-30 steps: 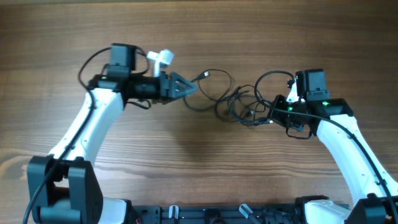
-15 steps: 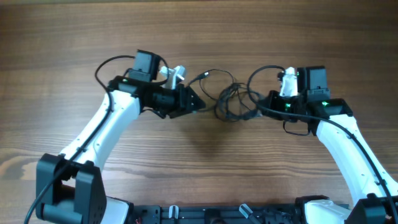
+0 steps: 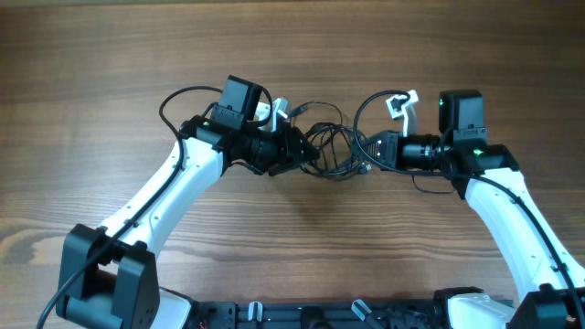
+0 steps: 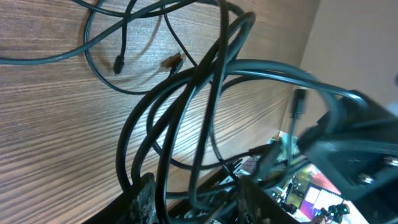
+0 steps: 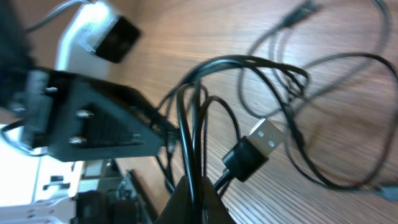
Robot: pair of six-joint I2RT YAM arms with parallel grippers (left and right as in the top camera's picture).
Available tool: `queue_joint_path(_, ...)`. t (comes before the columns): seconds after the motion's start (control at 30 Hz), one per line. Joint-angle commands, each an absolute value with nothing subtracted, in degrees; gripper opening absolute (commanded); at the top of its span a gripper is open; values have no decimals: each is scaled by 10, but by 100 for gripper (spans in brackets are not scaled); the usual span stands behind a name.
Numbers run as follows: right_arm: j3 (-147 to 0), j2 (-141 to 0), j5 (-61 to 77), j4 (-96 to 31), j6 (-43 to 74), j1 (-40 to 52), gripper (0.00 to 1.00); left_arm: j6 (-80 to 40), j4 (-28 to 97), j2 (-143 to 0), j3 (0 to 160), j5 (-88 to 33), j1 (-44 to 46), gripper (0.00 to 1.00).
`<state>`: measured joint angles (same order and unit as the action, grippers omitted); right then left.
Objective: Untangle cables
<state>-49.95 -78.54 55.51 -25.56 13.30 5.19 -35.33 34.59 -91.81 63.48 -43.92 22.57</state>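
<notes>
**Gripping the tangle from both sides: handling notes**

Overhead: cables hang bunched at frame centre, mostly off the table. They lie between the left gripper and the right gripper, both at the tangle's edges. Loose loops spill toward upper centre.

Left wrist: strands rise from lower centre between the fingers. The jaws stand apart and nothing looks pinched. Small plug ends lie flat at upper left.

Right wrist: claw closed on a couple of strands at bottom centre. USB plug hangs just beside it, centre right.

Judgement: light, limp, slightly springy wire. The jacket is probably slick, so it will slide through a loose pinch. Take one strand near a plug, not the bundle. Hard pulls likely tighten the knot.
</notes>
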Motion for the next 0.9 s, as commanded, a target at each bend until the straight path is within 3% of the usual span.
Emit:
queue_joint_path(0.0, -500, -785, 662, -215, 123, 55, 4, -365, 351, -917, 637, -435, 228, 47)
queue_joint_path(0.13, -500, -785, 660, -183, 149, 55, 4, -365, 354, -917, 637, -441, 238, 47)
queue_joint_path(0.27, -500, -785, 653, -141, 194, 55, 4, -364, 351, -917, 637, -440, 270, 58)
queue_joint_path(0.47, -500, -785, 612, -93, 274, 55, 4, -365, 334, -917, 637, -419, 315, 61)
queue_joint_path(0.53, -500, -785, 612, -90, 276, 55, 4, -365, 334, -917, 637, -419, 320, 52)
queue_joint_path(0.57, -500, -785, 612, -90, 276, 55, 4, -365, 334, -917, 637, -419, 322, 23)
queue_joint_path(0.6, -500, -785, 610, -91, 277, 55, 4, -365, 334, -917, 637, -419, 322, 4)
queue_joint_path(0.73, -500, -785, 522, -121, 324, 55, 4, -359, 350, -917, 637, -429, 321, 4)
queue_joint_path(0.87, -500, -785, 419, -179, 349, 55, 4, -236, 419, -917, 637, -448, 321, 4)
